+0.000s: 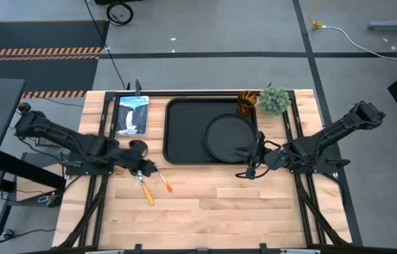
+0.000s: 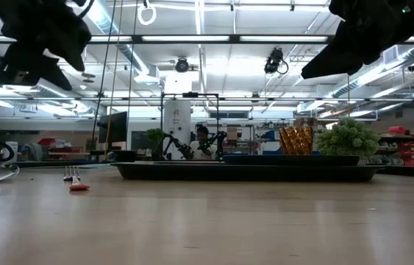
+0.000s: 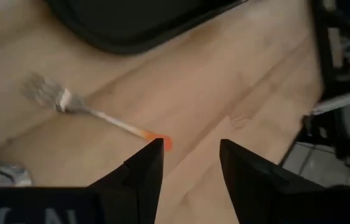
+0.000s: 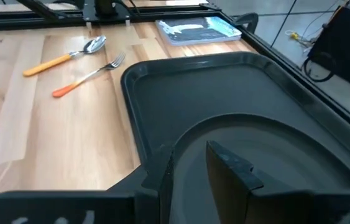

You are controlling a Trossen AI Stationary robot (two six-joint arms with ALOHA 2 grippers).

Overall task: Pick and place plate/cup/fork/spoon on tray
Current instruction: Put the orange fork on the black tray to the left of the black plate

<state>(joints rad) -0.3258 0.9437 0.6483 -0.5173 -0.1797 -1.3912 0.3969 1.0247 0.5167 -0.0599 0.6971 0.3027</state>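
The black tray [image 1: 184, 134] lies mid-table with the round black plate [image 1: 228, 137] flat on its right half. The amber cup [image 1: 246, 104] stands at the tray's far right corner; I cannot tell whether it is on the tray or beside it. The fork [image 1: 164, 185] and the spoon [image 1: 146, 193] lie on the wood left of the tray. My left gripper [image 3: 190, 155] is open, raised above the fork's orange handle end [image 3: 162, 143]. My right gripper [image 4: 190, 174] hovers over the plate's near right rim [image 4: 184, 140], fingers a narrow gap apart, holding nothing.
A fuzzy green plant [image 1: 274, 99] stands at the far right beside the cup. A blue-and-white flat package [image 1: 132, 115] lies left of the tray at the far edge. Bare wood stretches along the near side of the table [image 1: 212, 212].
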